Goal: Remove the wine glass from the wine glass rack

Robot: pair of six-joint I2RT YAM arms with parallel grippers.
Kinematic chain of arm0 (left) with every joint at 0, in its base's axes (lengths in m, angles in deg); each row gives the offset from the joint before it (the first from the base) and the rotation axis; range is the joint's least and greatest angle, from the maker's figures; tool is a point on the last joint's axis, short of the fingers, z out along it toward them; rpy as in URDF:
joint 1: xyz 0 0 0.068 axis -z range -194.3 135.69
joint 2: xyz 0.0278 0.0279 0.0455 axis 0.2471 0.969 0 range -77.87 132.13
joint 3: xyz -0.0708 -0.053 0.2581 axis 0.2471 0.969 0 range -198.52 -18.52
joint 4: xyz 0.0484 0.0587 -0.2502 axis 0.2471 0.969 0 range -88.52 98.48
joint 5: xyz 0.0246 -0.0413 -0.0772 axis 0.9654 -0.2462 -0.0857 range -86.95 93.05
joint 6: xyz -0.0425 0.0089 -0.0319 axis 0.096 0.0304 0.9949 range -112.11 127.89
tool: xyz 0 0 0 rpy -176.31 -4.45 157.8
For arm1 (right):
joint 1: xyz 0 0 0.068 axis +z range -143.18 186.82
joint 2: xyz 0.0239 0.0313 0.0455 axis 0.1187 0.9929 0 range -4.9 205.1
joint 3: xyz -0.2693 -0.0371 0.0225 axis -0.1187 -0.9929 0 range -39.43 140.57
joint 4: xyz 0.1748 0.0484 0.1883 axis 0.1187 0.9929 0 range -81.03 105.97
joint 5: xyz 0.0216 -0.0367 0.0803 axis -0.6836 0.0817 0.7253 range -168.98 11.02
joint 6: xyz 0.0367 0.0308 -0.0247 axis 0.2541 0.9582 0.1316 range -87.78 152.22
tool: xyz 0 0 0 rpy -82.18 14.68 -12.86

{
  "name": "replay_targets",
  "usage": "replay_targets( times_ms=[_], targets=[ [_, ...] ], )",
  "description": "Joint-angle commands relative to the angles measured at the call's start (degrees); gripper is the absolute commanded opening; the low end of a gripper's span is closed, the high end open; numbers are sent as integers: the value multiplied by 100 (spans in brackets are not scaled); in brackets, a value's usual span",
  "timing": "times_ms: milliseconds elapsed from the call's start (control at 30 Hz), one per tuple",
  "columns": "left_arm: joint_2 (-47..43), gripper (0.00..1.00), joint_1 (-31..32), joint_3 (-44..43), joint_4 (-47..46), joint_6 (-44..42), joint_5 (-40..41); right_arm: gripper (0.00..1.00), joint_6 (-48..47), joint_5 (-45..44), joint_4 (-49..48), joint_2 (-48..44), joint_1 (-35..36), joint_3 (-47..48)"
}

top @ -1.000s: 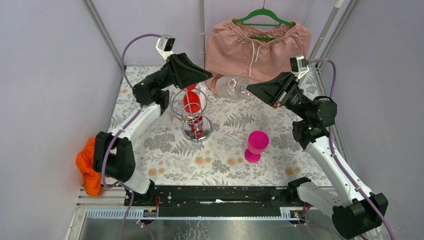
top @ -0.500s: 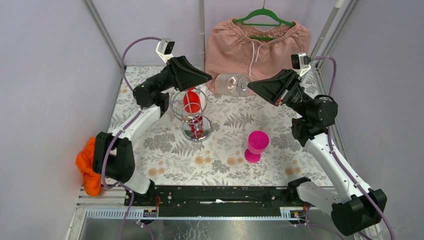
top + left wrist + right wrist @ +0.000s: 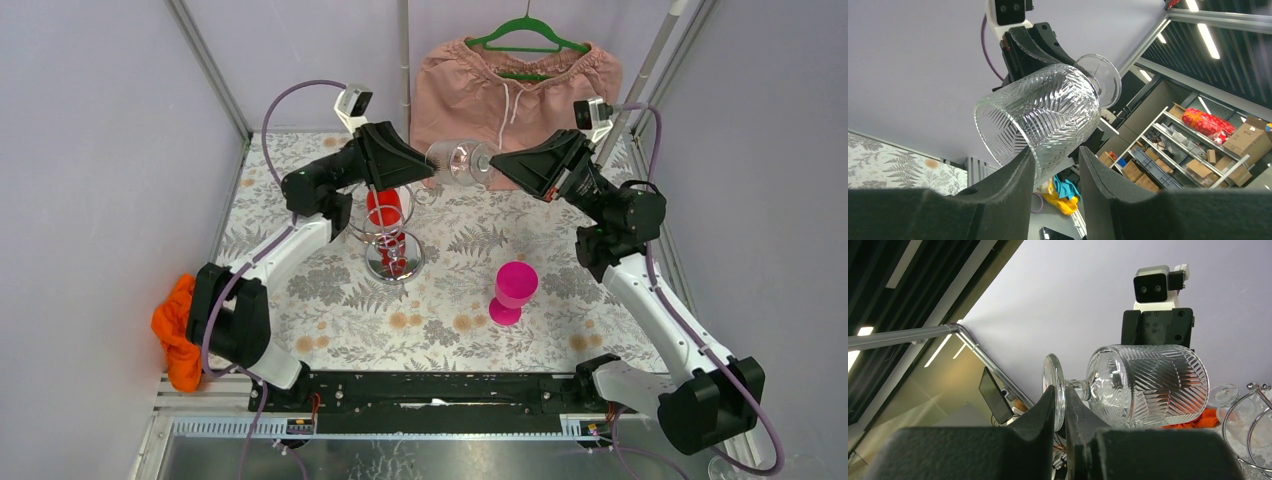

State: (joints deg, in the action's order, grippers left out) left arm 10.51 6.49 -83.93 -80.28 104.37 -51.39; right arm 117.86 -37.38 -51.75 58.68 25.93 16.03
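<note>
The right gripper (image 3: 1059, 392) is pinched nearly closed on the thin edge of the wine glass's round foot, one finger on each face of the disc. The left gripper (image 3: 1055, 152) stands partly open. The lowest part of the bowl's rim dips into the gap between its fingers (image 3: 1008, 190) and looks to rest against the inner face of one, while the other stays off the glass.

The wine glass (image 3: 460, 160) is clear and colourless. It has a wide barrel-shaped bowl cut with herringbone and leaf ridges, a very short stem and a flat foot. It lies on its side in the air, foot toward the right arm and open mouth toward the left arm.

Seen from above, the glass hangs off the wine glass rack (image 3: 385, 222), past the ring of hooks and to its right, with none of the wires touching it. The rack is chrome wire on a round mirror base, and a red glass (image 3: 385, 205) sits inside its hook ring.

A magenta goblet (image 3: 513, 290) stands upright on the leaf-patterned table (image 3: 440, 320), to the right of the rack and nearer the arm bases. Pink shorts (image 3: 520, 85) on a green hanger hang behind the rack. An orange cloth (image 3: 172, 330) lies well to its left at the table edge.
</note>
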Motion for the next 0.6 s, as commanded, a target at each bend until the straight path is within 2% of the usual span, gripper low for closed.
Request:
replay_targets(
  times_ms=[0, 333, 567],
  targets=[
    [-185, 44, 229, 76, -278, -24, 54, 0, 293, -196, -1164, 43, -13, 97],
    [-1147, 46, 411, 788, -338, -159, 586, 0, 1702, -552, -3541, 722, -7, -785],
    [-1505, 46, 622, 907, 356, -666, 627, 0, 1733, -439, -3741, 868, 157, -925]
  ],
)
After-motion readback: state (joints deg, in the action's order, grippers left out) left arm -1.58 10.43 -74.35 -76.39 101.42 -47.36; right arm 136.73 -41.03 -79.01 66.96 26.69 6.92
